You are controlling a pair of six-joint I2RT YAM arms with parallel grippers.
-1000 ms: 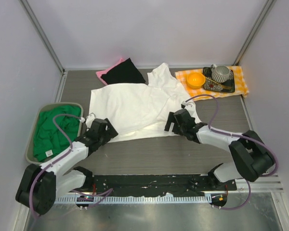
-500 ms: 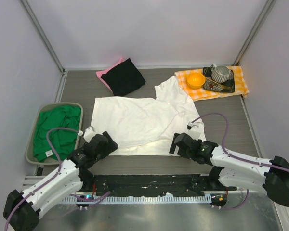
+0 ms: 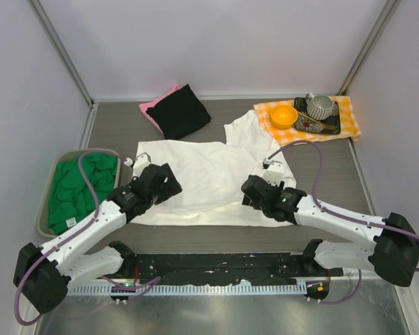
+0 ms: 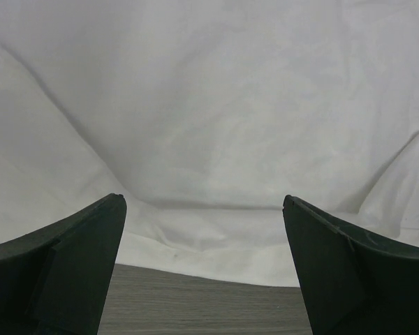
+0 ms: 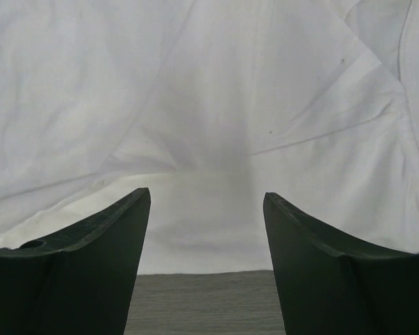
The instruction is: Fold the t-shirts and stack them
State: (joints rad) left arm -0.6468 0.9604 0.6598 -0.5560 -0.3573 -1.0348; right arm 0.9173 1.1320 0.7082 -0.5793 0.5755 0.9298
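While the white t-shirt lies spread and nearly flat at the centre of the worktop, the folding of this garment appears to be at its outset. The left hand sits over the hem's 7 o'clock corner and the right hand over its 5 o'clock corner. Both wrist views show the fingers parted and released, with cloth ahead of them and a strip of bare worktop beneath, nothing grasped. The fingertips are held above the fabric, not touching it. One sleeve points toward 1 o'clock, near the checked cloth, and shallow wrinkles cross the body. The black and pink t-shirts lie folded at 11 o'clock. The green t-shirt lies crumpled in the bin at 9 o'clock, not yet folded. The next move probably calls for both hands to descend, pinch the near hem together, and carry it evenly toward 12 o'clock, keeping the edge taut so the fold lands straight.
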